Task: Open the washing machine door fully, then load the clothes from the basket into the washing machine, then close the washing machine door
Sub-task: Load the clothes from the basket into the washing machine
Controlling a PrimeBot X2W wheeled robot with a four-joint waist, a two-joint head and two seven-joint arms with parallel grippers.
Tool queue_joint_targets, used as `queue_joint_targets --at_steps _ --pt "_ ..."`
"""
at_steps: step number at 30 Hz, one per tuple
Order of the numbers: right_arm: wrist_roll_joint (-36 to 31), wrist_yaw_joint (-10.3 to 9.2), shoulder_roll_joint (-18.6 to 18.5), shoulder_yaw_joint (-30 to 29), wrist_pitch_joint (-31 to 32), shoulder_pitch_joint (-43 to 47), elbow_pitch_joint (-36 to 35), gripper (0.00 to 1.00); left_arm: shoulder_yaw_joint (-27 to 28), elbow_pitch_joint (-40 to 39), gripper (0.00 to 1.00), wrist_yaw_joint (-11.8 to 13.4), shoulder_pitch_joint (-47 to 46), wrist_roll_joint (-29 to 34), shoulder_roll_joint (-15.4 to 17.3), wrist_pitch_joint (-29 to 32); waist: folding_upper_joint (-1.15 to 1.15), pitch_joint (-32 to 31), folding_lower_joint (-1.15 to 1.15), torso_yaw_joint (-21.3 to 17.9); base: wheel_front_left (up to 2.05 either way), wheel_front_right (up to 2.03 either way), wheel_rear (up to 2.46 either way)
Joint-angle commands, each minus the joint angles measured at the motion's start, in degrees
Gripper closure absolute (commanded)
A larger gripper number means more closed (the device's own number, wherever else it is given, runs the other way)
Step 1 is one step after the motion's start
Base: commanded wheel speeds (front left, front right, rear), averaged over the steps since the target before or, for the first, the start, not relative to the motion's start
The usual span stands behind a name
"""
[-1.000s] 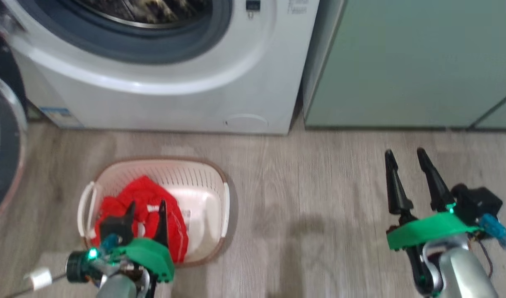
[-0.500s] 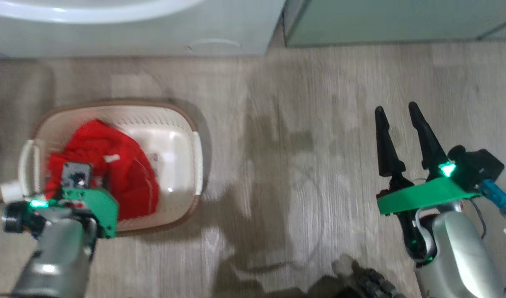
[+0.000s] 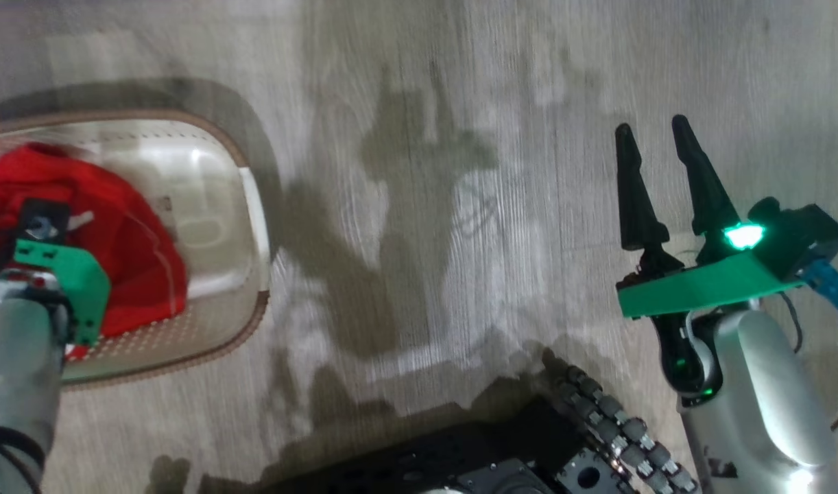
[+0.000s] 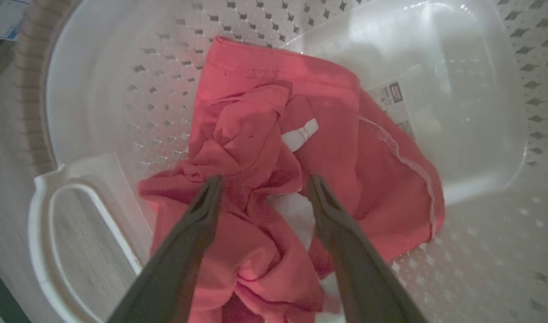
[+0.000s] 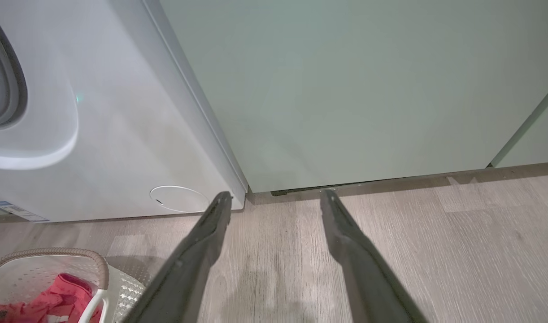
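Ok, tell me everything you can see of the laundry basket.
The basket is cream plastic, a rounded rectangle, its walls dotted with small holes, with a brown rim and a white loop handle. It sits upright on the wood-look floor. A sticker on its smooth bottom lies beside the red clothes heaped inside. The open left gripper points down at them.

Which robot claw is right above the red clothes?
The left gripper: open, it points into the basket at the clothes. The right gripper, also open, hangs over the wooden floor.
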Motion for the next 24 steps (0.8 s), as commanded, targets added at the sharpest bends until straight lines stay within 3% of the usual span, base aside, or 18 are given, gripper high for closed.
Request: queue_joint_targets --at_steps 1,24 --pt "0.6 0.00 -0.2 1.3 -0.5 0.7 -1.7 0.00 0.8 0.0 0.00 0.5 0.2 0.3 3.5 0.3 0.00 2.3 -0.01 -1.5 0.00 0.00 0.00" --pt "2.2 0.00 -0.2 2.5 -0.5 -2.0 -1.8 0.00 -1.4 0.9 0.00 0.1 -4.3 -0.2 8.5 9.2 0.00 8.6 -0.01 -4.7 0.00 0.00 0.00"
